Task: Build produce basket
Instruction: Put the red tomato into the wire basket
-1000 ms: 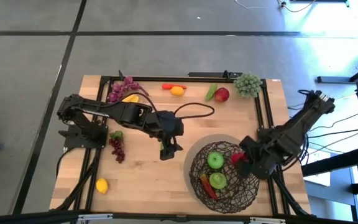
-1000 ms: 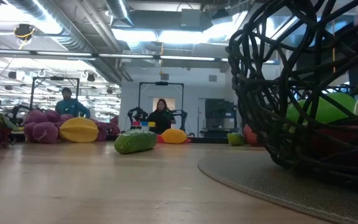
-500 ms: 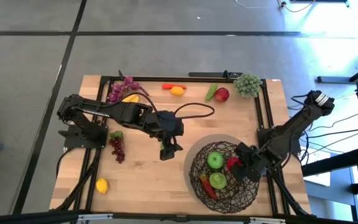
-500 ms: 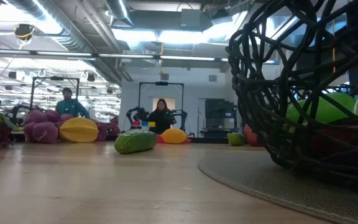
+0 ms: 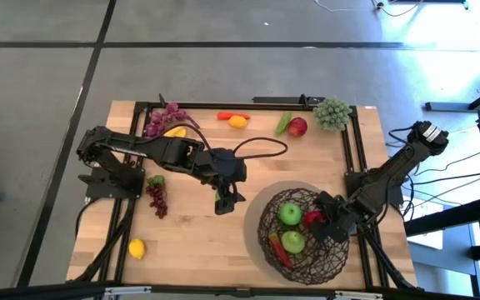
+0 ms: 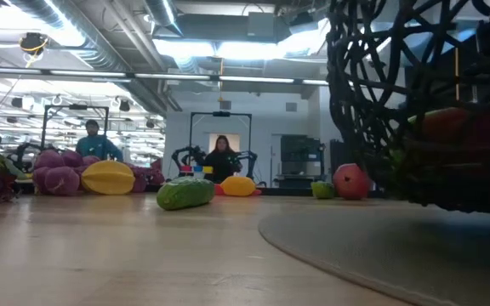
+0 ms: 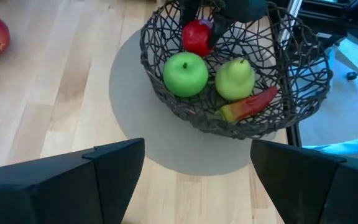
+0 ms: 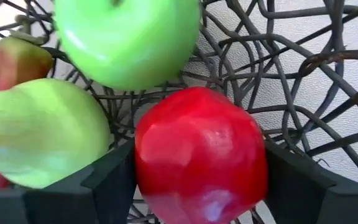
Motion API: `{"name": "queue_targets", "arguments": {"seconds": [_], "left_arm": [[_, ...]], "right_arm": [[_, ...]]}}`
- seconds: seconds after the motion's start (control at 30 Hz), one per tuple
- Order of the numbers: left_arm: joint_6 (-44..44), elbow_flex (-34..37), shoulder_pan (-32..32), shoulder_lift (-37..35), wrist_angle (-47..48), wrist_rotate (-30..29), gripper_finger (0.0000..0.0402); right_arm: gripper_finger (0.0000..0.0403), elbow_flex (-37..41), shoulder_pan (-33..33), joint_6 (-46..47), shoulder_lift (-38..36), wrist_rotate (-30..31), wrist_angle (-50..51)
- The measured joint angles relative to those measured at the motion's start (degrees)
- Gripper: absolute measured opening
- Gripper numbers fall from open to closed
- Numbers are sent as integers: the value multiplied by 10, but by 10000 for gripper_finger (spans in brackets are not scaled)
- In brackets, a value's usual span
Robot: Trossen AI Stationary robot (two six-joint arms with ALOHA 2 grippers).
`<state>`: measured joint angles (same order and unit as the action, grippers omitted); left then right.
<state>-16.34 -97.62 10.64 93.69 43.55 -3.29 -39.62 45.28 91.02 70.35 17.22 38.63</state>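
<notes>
Now your right claw (image 5: 317,218) grips a red apple (image 8: 201,152) inside the basket (image 5: 327,258); your left claw (image 5: 224,203) hovers open over the desk (image 5: 198,242).

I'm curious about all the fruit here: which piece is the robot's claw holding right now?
The red apple, between the fingers of the right claw over the basket. The green apple and the pear lie loose in the basket.

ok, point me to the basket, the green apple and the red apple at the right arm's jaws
basket (image 7: 166,99): left wrist view, woven rim.
green apple (image 7: 185,73): left wrist view, middle of its skin.
red apple (image 8: 201,165): right wrist view, centre of its front, between the jaws.
</notes>
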Motion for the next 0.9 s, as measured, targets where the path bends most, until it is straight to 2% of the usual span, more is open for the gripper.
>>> {"name": "queue_targets", "arguments": {"seconds": [0.9], "left_arm": [[3,0,0,0,-1,0,283]], "right_arm": [[291,-19,-9,-13,0,0,-50]]}}
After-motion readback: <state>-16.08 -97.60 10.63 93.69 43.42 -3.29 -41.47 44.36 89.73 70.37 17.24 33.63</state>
